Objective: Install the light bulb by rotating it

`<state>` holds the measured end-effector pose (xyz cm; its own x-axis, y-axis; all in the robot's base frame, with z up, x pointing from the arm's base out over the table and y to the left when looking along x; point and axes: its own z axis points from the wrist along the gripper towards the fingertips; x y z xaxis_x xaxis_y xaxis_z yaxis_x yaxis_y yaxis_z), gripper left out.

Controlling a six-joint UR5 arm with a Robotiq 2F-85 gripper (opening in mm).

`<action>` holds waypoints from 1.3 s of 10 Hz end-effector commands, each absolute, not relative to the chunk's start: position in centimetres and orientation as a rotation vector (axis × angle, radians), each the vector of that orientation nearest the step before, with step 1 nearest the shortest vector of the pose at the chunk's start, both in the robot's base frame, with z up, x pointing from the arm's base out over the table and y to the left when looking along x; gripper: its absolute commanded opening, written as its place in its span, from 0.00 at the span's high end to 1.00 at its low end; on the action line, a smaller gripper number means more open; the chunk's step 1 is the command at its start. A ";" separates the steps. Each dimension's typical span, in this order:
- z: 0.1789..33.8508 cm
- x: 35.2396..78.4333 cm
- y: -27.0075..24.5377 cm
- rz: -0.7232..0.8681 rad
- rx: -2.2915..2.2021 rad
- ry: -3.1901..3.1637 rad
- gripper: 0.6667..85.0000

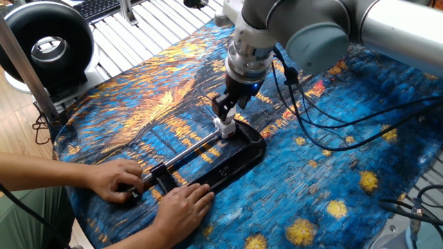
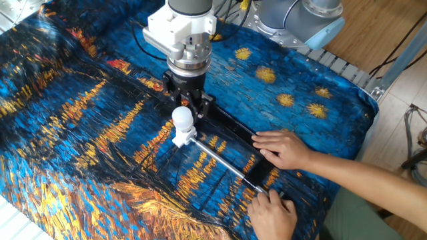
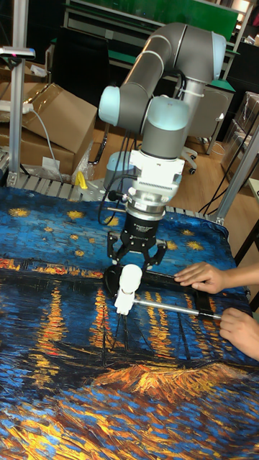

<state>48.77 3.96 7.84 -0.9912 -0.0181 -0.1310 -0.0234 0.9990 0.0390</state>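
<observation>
Starry blue cloth (image 2: 80, 100) underlies the released pincer (image 2: 187, 107) straddling the light bulb (image 2: 182, 119), its neck partly hidden.

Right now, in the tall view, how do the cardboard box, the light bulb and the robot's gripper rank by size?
1. cardboard box, though it sits farther back
2. gripper
3. light bulb, clearly smallest

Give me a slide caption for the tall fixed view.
Black two-finger tool just above small white frosted light bulb on its white socket block.
</observation>
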 end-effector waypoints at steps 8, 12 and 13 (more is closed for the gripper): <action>9.5 48.5 6.3 0.128 -1.040 2.850 0.26; 9.4 49.2 5.1 0.064 -1.206 2.766 0.26; 9.4 49.2 5.0 0.065 -1.214 2.762 0.26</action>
